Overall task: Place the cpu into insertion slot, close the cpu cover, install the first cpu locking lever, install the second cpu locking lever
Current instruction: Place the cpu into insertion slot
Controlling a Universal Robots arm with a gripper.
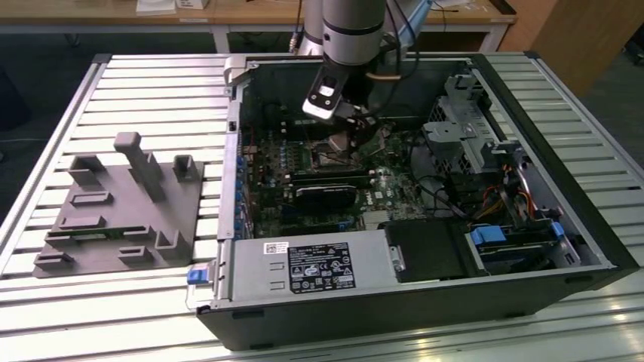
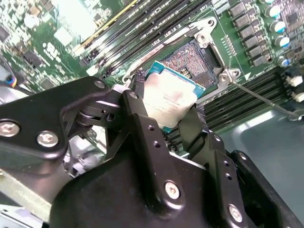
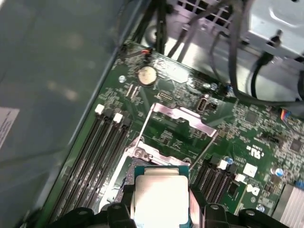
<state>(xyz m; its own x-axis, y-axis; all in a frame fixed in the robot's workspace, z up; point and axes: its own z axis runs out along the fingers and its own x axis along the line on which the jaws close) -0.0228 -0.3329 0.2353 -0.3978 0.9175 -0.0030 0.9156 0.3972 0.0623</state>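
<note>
My gripper is shut on the cpu, a flat square chip with a silvery top and a green edge, held tilted between the two black fingers. Close below and just beyond it lies the insertion slot, dark-centred and uncovered. In the first wrist view the cpu hangs over the slot's near part, in the gripper. Behind it the cpu cover stands swung open, with thin lever wires beside it. In the exterior view the gripper hovers inside the case above the slot.
Memory slots flank the socket on both sides. Black cables and a metal drive cage crowd one side of the case. A black card and the power supply lie nearer. A grey fixture block sits on the slatted table.
</note>
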